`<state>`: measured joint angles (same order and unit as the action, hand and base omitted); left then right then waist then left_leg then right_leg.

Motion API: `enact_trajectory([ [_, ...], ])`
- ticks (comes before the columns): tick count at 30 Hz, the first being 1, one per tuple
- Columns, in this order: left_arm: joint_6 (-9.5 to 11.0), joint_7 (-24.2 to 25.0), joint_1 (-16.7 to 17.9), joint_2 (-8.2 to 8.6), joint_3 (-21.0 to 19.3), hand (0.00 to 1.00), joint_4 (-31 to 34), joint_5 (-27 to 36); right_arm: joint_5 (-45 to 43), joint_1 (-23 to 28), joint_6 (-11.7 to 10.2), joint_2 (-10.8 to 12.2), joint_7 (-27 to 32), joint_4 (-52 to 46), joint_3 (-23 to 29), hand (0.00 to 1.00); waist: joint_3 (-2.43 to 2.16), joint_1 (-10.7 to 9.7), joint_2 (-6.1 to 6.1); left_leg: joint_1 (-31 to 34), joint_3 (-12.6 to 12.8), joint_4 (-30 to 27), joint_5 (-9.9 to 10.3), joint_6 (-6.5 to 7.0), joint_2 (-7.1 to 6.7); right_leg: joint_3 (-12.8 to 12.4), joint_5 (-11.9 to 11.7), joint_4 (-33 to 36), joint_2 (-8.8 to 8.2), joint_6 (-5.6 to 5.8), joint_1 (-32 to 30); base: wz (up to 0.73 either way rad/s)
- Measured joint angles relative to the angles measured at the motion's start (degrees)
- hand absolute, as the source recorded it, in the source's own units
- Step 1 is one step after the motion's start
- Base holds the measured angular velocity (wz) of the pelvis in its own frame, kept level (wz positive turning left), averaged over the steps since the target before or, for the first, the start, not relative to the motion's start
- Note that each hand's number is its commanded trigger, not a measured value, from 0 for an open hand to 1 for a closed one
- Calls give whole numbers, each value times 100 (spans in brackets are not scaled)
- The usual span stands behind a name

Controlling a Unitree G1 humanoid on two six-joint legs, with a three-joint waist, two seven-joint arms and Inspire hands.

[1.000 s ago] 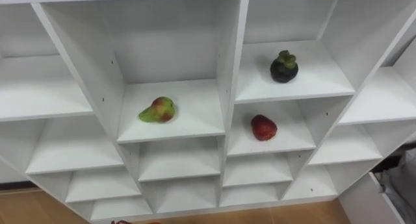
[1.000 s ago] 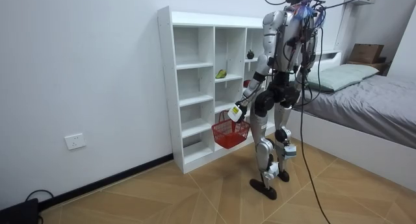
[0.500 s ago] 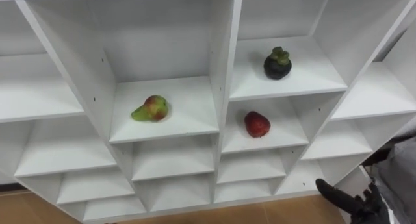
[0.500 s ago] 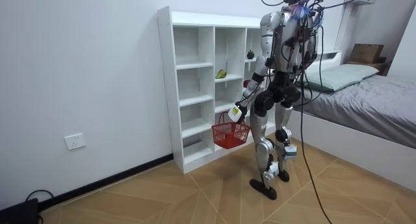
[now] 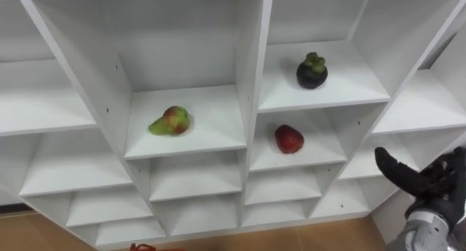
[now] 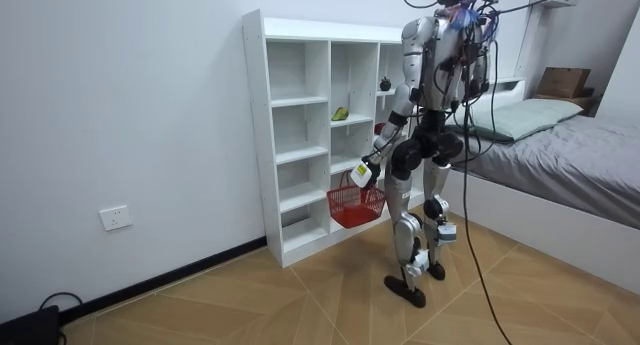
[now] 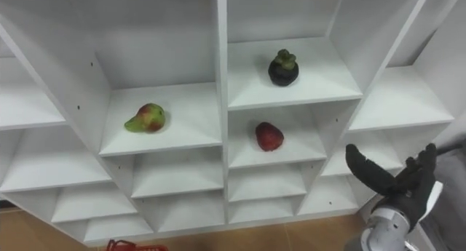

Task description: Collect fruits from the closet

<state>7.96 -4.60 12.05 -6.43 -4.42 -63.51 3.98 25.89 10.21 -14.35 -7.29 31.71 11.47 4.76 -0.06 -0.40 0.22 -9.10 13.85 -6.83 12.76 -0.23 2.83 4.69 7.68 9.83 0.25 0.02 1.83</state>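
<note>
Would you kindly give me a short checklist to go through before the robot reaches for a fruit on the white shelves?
1. The right hand is empty and open: ok.
2. The red wire basket hangs from the left hand: ok.
3. The green-and-red pear, the dark mangosteen with a green cap and the round red fruit each lie alone in a compartment of the white shelf unit: ok.
4. The right hand is lined up with a fruit: not ok; it is in front of the shelves, below and right of the round red fruit.
5. The basket has room for fruit: cannot tell.
</note>
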Motion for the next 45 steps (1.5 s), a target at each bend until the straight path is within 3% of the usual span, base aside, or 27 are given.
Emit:
enact_trajectory([
  [2, -3, -22, 40, 0, 2, 100, 49, -117, -278, -1, 1, -3, 10, -329, 9, 0, -25, 0, 5, 54, 1, -4, -1, 1, -1, 4, -2, 5, -3, 1, -86, 0],
  [8, -2, -31, 85, -1, 13, 100, 60, -118, -924, 1, -9, -20, 155, -1195, 5, 0, -22, 33, 5, 74, 5, -58, -1, 1, 1, 1, -4, -21, -2, -1, -88, 0],
  [24, 17, 107, -1, 27, 14, 100, -84, -116, -1946, -203, -229, -33, 507, -2104, 94, 0, 6, 112, -72, 59, 8, -55, -1, 1, 0, -8, -12, 5, -4, 1, -89, 0],
  [29, 13, 34, -50, 62, 12, 100, -78, -128, -2617, -230, -228, -37, 297, -2488, -18, 0, -5, 148, -67, 153, -5, -50, -2, 1, 5, -17, -22, 17, 5, -7, -169, 0],
  [35, 1, 38, -101, 61, 10, 100, -78, -131, -2824, -314, -192, -65, -70, -2610, -109, 0, -7, 251, -66, 179, -11, -50, -2, 1, 5, -11, -23, 4, 1, -7, -168, 0],
  [45, -50, 129, -126, 58, 12, 100, -78, -133, -2814, -434, 24, -137, -548, -2791, -472, 0, -13, 247, -58, 191, -1, -53, -2, 0, 8, 8, -23, -1, -1, -7, -171, 0],
])
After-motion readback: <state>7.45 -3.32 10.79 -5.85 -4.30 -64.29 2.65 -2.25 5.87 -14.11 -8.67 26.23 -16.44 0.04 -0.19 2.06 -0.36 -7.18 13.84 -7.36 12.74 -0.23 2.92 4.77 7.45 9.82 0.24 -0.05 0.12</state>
